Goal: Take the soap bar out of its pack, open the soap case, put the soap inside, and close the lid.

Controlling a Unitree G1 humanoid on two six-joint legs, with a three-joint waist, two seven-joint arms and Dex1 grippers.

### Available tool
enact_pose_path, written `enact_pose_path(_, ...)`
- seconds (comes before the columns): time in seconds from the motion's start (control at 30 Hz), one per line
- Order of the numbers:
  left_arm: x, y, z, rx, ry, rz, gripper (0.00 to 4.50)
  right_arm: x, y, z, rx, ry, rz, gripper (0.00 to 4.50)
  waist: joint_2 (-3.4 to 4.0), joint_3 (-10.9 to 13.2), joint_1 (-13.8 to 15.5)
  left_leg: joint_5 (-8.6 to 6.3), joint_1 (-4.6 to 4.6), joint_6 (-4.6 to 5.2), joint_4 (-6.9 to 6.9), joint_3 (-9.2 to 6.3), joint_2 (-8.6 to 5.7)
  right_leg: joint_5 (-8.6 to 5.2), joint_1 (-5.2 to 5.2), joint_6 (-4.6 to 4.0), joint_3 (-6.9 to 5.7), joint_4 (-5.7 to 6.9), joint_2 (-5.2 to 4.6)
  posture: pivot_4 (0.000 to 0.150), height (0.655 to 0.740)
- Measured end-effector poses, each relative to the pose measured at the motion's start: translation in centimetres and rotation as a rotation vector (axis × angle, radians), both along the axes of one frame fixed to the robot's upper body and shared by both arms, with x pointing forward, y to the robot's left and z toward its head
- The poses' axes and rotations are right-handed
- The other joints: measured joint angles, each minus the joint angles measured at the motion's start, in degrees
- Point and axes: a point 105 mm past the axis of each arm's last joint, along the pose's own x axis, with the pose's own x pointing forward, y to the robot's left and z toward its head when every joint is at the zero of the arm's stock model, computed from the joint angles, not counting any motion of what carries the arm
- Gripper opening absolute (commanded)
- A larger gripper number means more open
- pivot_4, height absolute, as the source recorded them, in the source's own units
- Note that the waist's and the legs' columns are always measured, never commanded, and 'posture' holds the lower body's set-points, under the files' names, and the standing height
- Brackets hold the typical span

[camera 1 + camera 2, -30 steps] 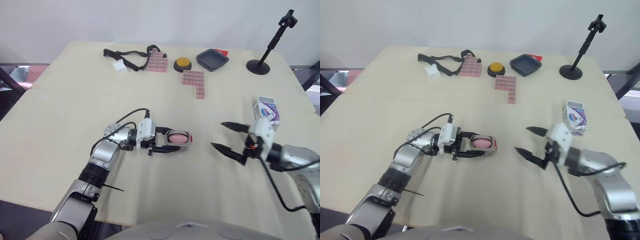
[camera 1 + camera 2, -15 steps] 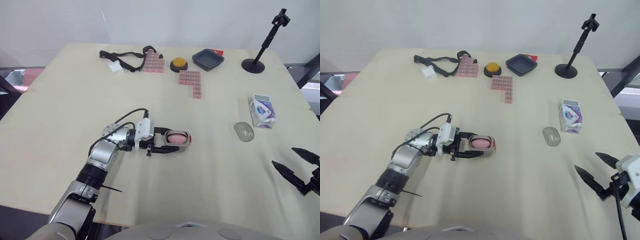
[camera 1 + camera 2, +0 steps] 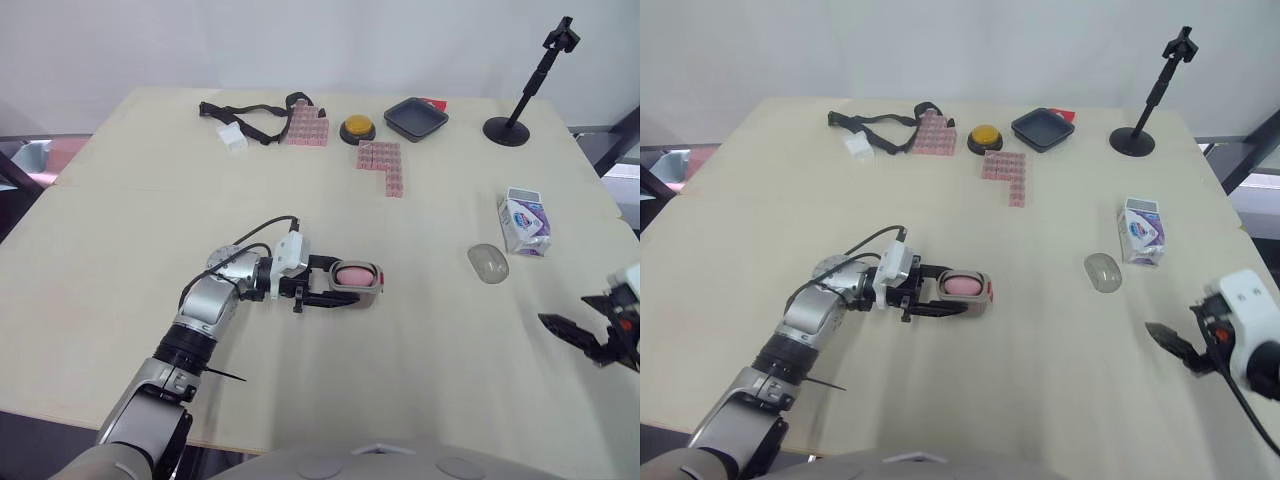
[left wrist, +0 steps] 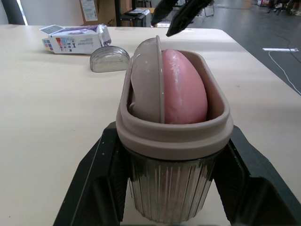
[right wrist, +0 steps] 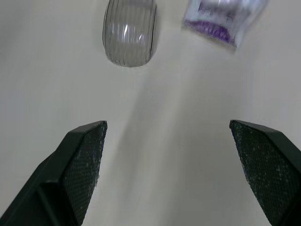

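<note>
From my head camera, my right arm was cut off at the picture's edge. The soap case (image 3: 357, 280) was too small there to show how the soap lay in it. My left wrist view settled that. The pink soap bar (image 4: 184, 87) sat inside the open case, with a taupe inner plate (image 4: 146, 77) leaning on edge against it. Whether that plate was a drain tray I could not tell.

My right wrist view cut the soap pack (image 5: 225, 19) off at the frame. It showed the clear ribbed lid (image 5: 129, 35) lying on the counter (image 5: 164, 188) just beside the pack and well apart from the case.

My left gripper (image 3: 340, 282) pinched the case between its two fingers, one on each side. My right gripper (image 5: 167, 125) was spread wide, holding nothing, and hovered over bare counter near the lid.
</note>
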Motion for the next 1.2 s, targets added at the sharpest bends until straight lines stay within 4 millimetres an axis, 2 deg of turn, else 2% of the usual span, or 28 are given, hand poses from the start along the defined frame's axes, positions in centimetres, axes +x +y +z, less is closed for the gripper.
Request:
enact_pose_path(0.13, -0.1, -0.8, 0.4, -0.007, -0.025, -0.024, 1.92, 2.2, 2.2, 2.1, -0.022, 0.119, 0.039, 4.48, 0.08, 0.0, 0.1, 0.05, 0.13, -0.07, -0.07, -0.08, 0.04, 0.08, 0.17, 0.13, -0.06, -0.02, 0.07, 0.15, 0.7287)
enact_pose_path(0.23, -0.1, -1.1, 0.3, -0.006, -0.033, -0.019, 1.92, 2.7, 3.3, 1.5, -0.006, 0.18, 0.064, 4.48, 0.13, 0.0, 1.0, 0.12, 0.1, -0.2, -0.18, -0.08, 0.04, 0.15, 0.16, 0.31, -0.09, -0.07, 0.07, 0.15, 0.7287)
enact_pose_path(0.37, 0.0, -1.5, 0.3, -0.017, -0.035, -0.004, 1.92, 4.9, 5.2, 1.1, 0.017, 0.19, 0.094, 4.48, 0.21, 0.0, 1.4, 0.21, 0.04, -0.36, -0.16, -0.05, 0.02, 0.16, 0.13, 0.33, -0.07, -0.12, 0.06, 0.15, 0.7287)
enact_pose_path(0.57, 0.0, -1.7, 0.3, -0.022, -0.036, 0.004, 1.92, 7.5, 6.0, 0.5, -0.011, 0.206, 0.047, 4.48, 0.22, 0.0, 1.7, 0.27, 0.03, -0.49, -0.16, -0.04, 0.02, 0.17, 0.12, 0.35, -0.07, -0.1, 0.07, 0.15, 0.7287)
enact_pose_path(0.77, 0.1, -1.7, 0.1, -0.009, -0.042, 0.014, 1.92, 8.3, 6.1, -0.2, -0.032, 0.257, 0.007, 4.48, 0.22, 0.0, 2.2, 0.25, 0.01, -0.57, -0.16, -0.03, 0.01, 0.18, 0.12, 0.37, -0.07, -0.12, 0.09, 0.15, 0.7287)
enact_pose_path(1.2, 0.1, -1.7, -0.1, -0.008, -0.038, 0.023, 1.92, 8.3, 6.2, -1.6, -0.028, 0.341, -0.024, 4.48, 0.21, 0.0, 2.6, 0.18, 0.01, -0.75, -0.15, -0.03, -0.09, 0.2, 0.13, 0.41, -0.06, -0.13, 0.22, 0.15, 0.7287)
